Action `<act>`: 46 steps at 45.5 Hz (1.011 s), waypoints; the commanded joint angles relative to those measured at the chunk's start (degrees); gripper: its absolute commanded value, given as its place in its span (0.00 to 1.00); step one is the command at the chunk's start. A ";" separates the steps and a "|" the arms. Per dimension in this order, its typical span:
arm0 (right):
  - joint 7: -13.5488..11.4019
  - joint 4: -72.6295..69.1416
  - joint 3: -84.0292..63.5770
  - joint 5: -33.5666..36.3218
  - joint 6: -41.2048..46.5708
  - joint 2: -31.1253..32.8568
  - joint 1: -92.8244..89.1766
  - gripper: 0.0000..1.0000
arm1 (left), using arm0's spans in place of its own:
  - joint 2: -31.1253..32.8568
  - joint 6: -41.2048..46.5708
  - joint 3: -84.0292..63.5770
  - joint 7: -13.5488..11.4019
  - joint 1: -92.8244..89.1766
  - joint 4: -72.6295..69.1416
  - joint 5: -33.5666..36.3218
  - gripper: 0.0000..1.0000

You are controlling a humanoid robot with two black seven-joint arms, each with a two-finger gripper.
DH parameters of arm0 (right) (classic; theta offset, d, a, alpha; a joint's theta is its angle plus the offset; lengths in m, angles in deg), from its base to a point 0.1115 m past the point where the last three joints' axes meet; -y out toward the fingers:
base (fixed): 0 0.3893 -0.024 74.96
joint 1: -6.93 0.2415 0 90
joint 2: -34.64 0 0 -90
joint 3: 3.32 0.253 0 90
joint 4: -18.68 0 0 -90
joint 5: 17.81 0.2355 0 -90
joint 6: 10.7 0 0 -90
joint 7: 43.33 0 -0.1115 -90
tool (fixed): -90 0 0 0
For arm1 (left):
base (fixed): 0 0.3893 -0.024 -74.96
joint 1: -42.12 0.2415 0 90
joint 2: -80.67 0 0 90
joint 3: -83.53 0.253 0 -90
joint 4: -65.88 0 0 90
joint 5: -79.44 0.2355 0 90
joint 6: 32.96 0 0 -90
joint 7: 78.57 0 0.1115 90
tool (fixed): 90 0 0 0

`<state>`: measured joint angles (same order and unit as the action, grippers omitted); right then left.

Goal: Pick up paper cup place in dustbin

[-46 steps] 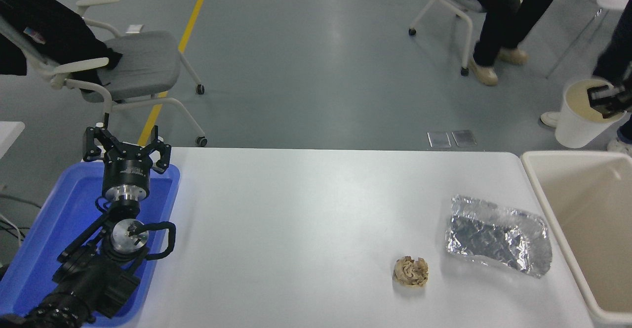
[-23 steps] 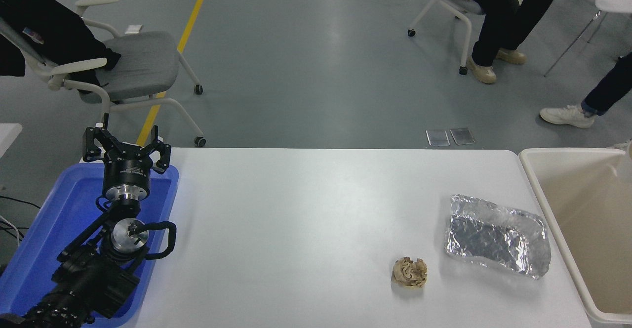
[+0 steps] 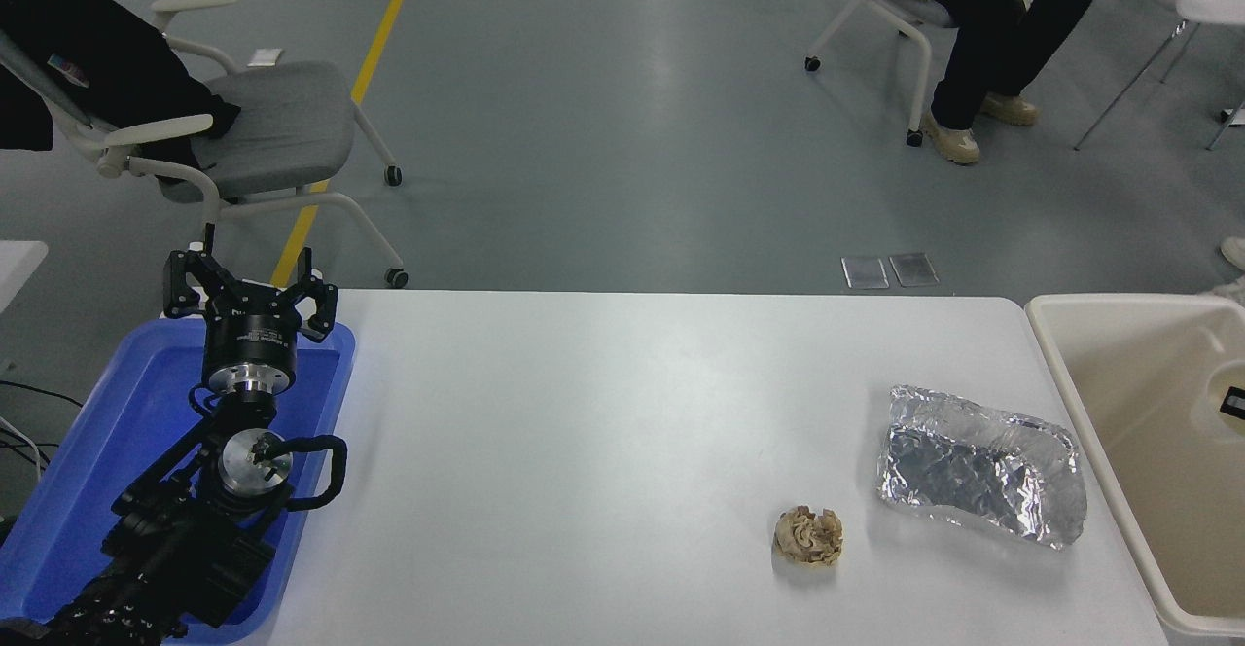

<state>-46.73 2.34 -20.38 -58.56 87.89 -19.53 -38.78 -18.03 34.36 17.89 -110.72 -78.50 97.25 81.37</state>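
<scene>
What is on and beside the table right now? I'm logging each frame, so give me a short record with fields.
left gripper: black left gripper, open, parked above the blue plastic tray
right gripper: not in view
table: white table
on table: crumpled brown paper ball; crinkled silver foil sheet to its right
bin: cream rectangular plastic dustbin at the table's right end
paper cup: white curved shape inside the dustbin at the picture's edge, possibly the cup

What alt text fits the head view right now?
A white paper cup shows at the right edge inside the cream rectangular plastic dustbin beside a white table. On the table lie a crumpled brown paper ball and a crinkled silver foil tray. The left gripper hangs open over a blue plastic tray.
</scene>
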 commanded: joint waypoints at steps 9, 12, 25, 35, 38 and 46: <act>0.07 0.97 4.93 0.49 0.11 -1.30 -2.80 1.00 | 0.00 0.00 -0.01 -0.02 -0.06 0.00 0.00 0.99; 0.07 0.44 5.46 0.58 0.20 -1.38 -2.36 1.00 | 0.00 0.00 -0.01 -0.02 -0.06 0.00 0.00 0.99; -0.55 -18.26 4.93 -0.39 1.25 6.08 8.35 1.00 | 0.00 0.00 -0.01 0.07 -0.06 0.00 0.00 0.99; -0.64 -31.80 -13.76 0.40 5.03 7.49 31.10 1.00 | 0.09 0.00 0.07 -0.02 -0.06 0.00 0.00 0.99; -0.55 -36.90 -21.76 0.58 5.65 6.62 39.89 1.00 | 0.09 0.00 0.07 0.07 -0.06 0.00 0.00 0.99; -0.55 -49.21 -34.52 3.38 8.81 1.79 57.92 1.00 | 0.09 0.00 0.07 -0.02 -0.06 0.00 0.00 0.99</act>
<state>-47.26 -31.02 -37.76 -57.93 92.99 -14.46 -4.15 -17.95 34.35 17.95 -110.68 -78.56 97.26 81.37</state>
